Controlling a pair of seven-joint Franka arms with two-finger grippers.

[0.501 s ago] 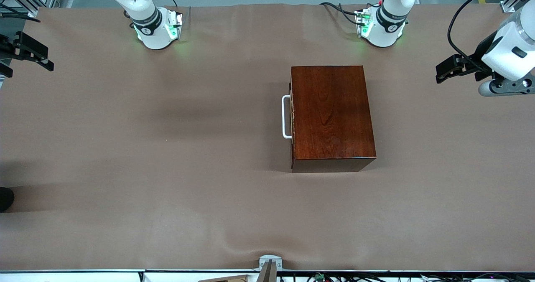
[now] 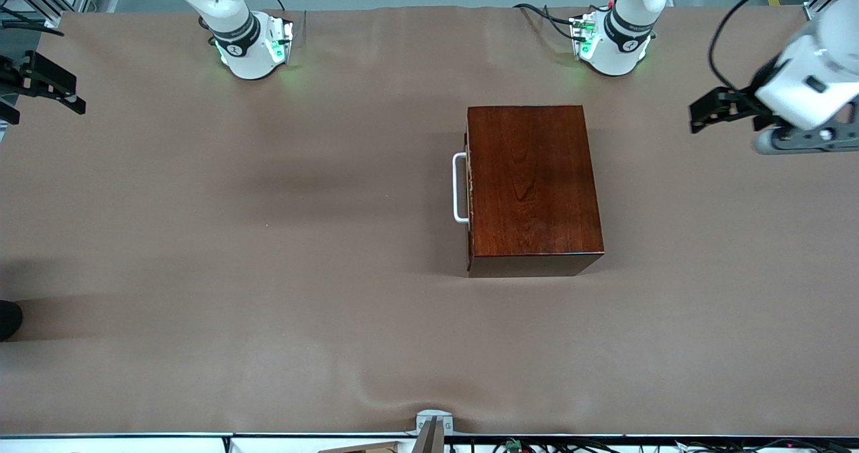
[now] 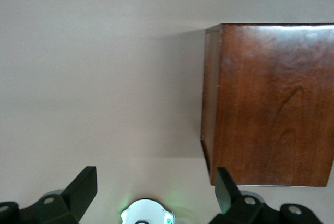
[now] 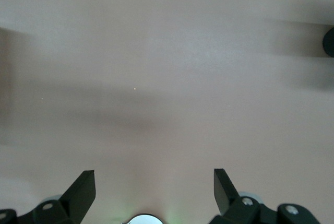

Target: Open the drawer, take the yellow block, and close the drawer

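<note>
The drawer [image 2: 468, 188] sits fully shut in the wooden box [image 2: 533, 188], mid-surface, its white handle [image 2: 459, 188] facing the right arm's end; the yellow block is presumably hidden inside. The left gripper [image 2: 703, 112] hangs spread over the surface [image 2: 268, 238] at the left arm's end, while the right gripper [image 2: 50, 84], also spread, waits at the other edge.

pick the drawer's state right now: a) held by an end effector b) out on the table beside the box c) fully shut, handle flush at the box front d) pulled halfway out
c: the drawer sits closed in the wooden box, its white handle untouched, with both end effectors away from it.
</note>
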